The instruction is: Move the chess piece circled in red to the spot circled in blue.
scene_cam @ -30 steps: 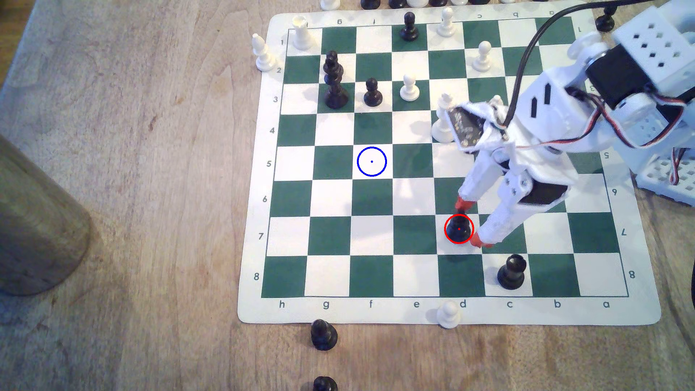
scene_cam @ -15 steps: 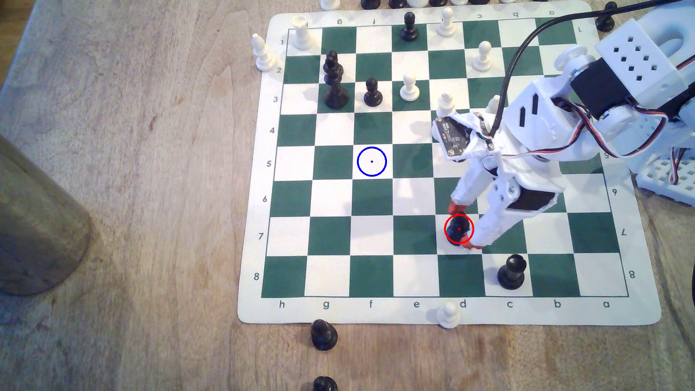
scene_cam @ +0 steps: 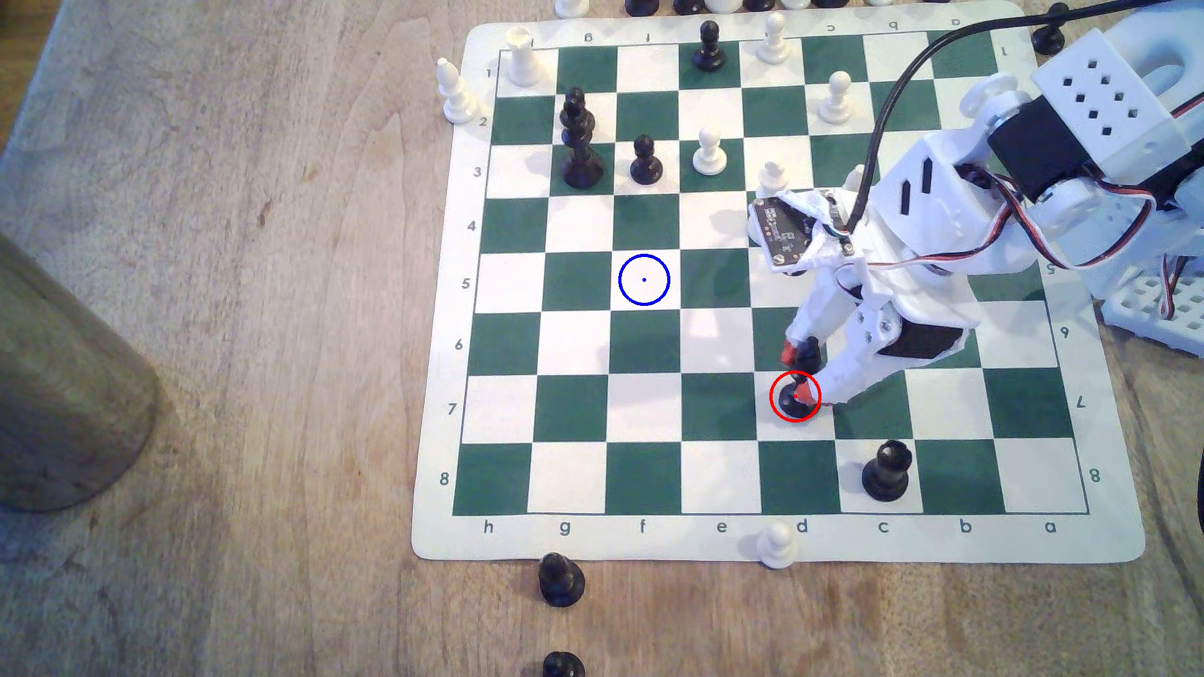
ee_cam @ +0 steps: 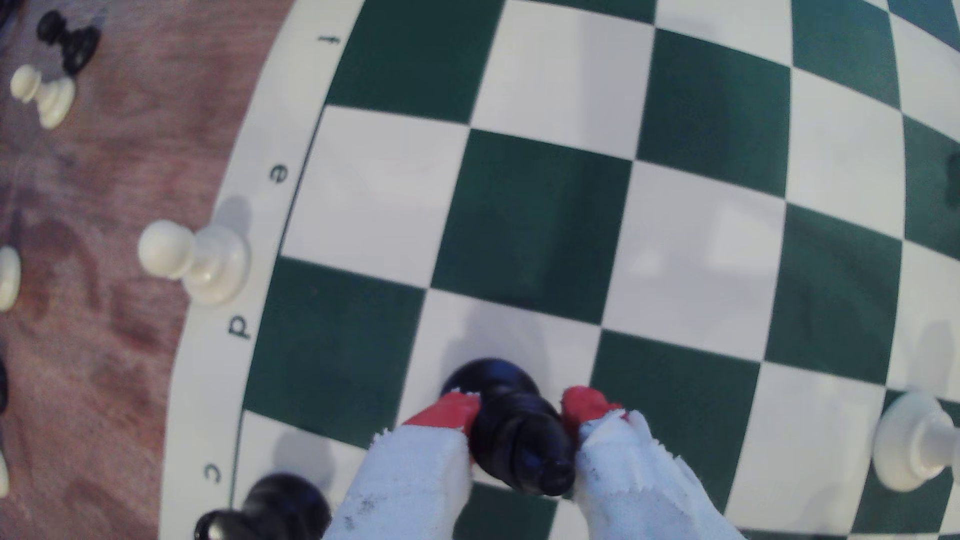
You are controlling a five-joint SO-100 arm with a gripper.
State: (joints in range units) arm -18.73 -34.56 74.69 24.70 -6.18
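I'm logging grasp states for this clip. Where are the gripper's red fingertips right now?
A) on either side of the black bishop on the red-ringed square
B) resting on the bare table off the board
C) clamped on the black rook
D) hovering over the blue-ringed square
A: in the wrist view the red fingertips flank the black bishop, closed against its body, and the exterior view shows the gripper at the red-ringed square, away from the blue-ringed square.

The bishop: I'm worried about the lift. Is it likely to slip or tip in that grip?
The bishop looks glossy and rounded, so it may slip. It already leans between the red fingertips of the gripper, so it could tip further. It seems rigid and probably light.
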